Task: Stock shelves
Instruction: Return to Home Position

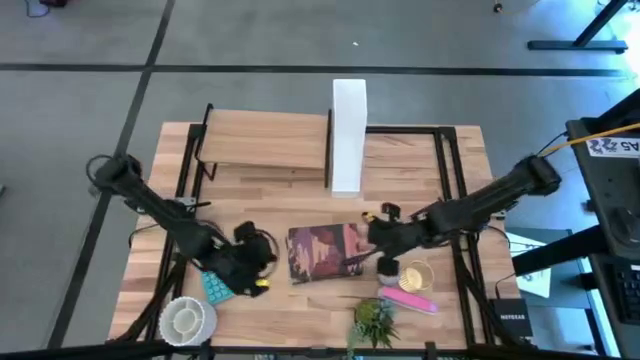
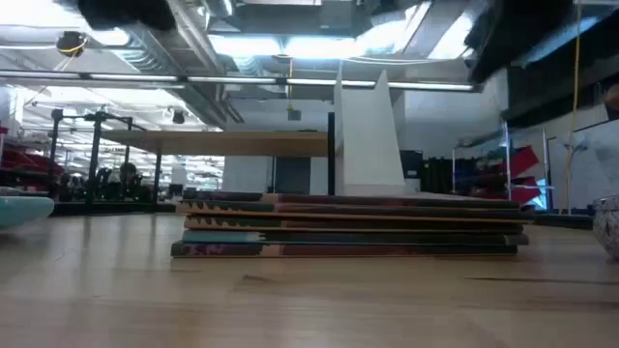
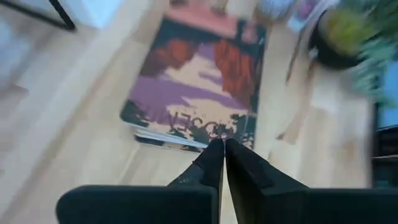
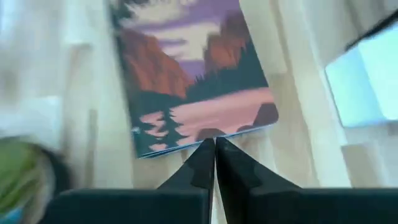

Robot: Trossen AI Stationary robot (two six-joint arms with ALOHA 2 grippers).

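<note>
Books [image 1: 322,252] lie in a flat stack on the tabletop [image 1: 420,160], directly between the two grippers, so any pull-back to rest looks like a matter of each arm drawing away from the stack toward its own side. The left gripper [image 3: 217,148] hangs just off the stack's left edge with its fingers pressed together and nothing between them. The right gripper [image 4: 215,144] hangs just off the stack's right edge, likewise closed and empty, and the top cover shows just ahead of each pair of tips. The shelves [image 1: 265,140] stand well apart from both, toward the far edge of the table. The light-wood board has its long axis across the table, and its top looks bare from above. It sits on the left arm's side of the upright white file box [image 1: 348,135], which touches or nearly touches its right end, so the left arm seems the nearer one for any further stocking. A potted plant [image 1: 375,320] stands near the front edge on the right arm's side, and that arm should clear it as it withdraws.
</note>
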